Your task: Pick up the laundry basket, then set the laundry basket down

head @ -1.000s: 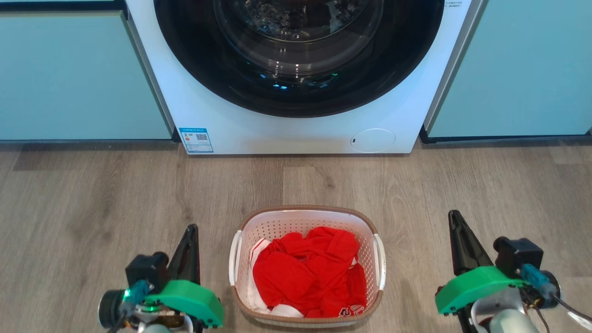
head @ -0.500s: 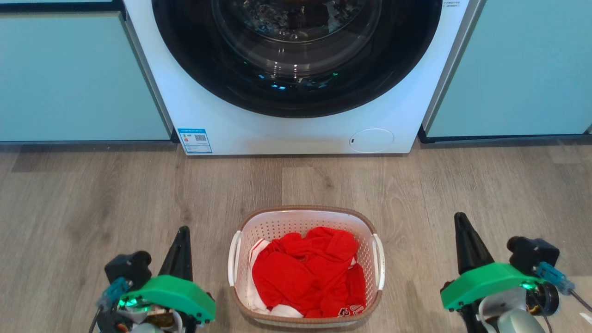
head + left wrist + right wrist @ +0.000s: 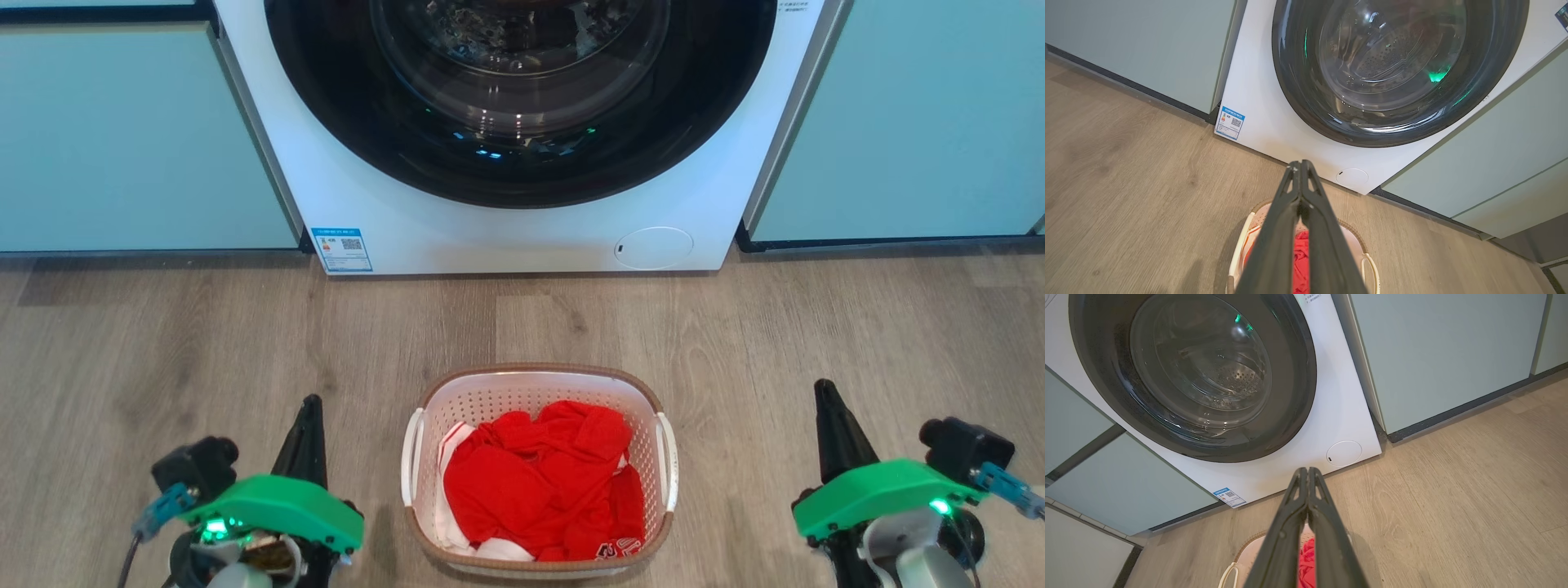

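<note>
The small white perforated plastic laundry basket (image 3: 535,369), brown-rimmed, sits on the wood-grain floor (image 3: 163,343) between the left gripper (image 3: 309,404) and right gripper (image 3: 823,388), whose dark fingers are pressed together and empty, so mismatched handle grasps could tip it.

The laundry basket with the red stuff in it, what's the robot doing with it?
The robot has already set it down and let go of it. The laundry basket sits on the wooden floor in front of the washing machine, with red clothes inside. The left hand is at one side of the basket and the right hand at the other. Both hands are shut and neither touches the basket.
</note>
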`<state>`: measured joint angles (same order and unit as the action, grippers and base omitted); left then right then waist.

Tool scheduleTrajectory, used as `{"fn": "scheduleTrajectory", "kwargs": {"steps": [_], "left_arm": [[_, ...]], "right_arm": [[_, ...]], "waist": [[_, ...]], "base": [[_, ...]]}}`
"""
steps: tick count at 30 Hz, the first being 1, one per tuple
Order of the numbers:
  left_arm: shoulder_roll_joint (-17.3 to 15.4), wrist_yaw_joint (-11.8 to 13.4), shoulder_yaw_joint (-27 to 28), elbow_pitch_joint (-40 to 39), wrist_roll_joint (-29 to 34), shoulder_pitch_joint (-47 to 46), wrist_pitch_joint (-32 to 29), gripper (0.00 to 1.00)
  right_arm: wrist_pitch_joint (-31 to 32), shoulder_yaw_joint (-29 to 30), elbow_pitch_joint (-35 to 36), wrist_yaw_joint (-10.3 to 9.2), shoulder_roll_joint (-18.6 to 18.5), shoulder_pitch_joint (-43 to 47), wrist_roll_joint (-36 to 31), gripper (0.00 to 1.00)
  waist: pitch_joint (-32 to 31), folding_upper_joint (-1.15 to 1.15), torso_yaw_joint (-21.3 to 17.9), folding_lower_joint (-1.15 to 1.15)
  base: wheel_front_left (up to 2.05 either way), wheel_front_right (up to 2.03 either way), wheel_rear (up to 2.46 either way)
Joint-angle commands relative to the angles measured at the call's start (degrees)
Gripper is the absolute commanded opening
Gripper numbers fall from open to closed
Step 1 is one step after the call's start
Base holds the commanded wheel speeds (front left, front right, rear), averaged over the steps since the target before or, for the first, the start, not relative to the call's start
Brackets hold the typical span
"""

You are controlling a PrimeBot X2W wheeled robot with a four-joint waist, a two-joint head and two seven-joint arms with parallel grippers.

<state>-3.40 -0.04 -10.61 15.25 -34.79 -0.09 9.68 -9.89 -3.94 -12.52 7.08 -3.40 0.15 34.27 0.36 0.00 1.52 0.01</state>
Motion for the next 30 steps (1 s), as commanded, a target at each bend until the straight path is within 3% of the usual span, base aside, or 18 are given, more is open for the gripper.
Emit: {"fn": "scheduleTrajectory", "kwargs": {"steps": [1, 30], "left_arm": [[-0.6, -0.5, 1.3, -1.8, -2.0, -2.9, -0.3, 0.00], [-0.8, -2.8, 5.7, -1.7, -21.0, -3.9, -4.9, 0.00]], "right_arm": [[0.4, 0.2, 1.4, 0.12, -0.8, -3.2, 2.2, 0.00], [4.9, 2.6, 0.5, 0.22, -1.1, -4.2, 21.4, 0.00]], "waist": [[0.0, 0.00, 0.0, 0.00], [-0.1, 0.00, -0.5, 0.00]], "base": [[0.00, 0.00, 0.00], [0.00, 0.00, 0.00]]}}
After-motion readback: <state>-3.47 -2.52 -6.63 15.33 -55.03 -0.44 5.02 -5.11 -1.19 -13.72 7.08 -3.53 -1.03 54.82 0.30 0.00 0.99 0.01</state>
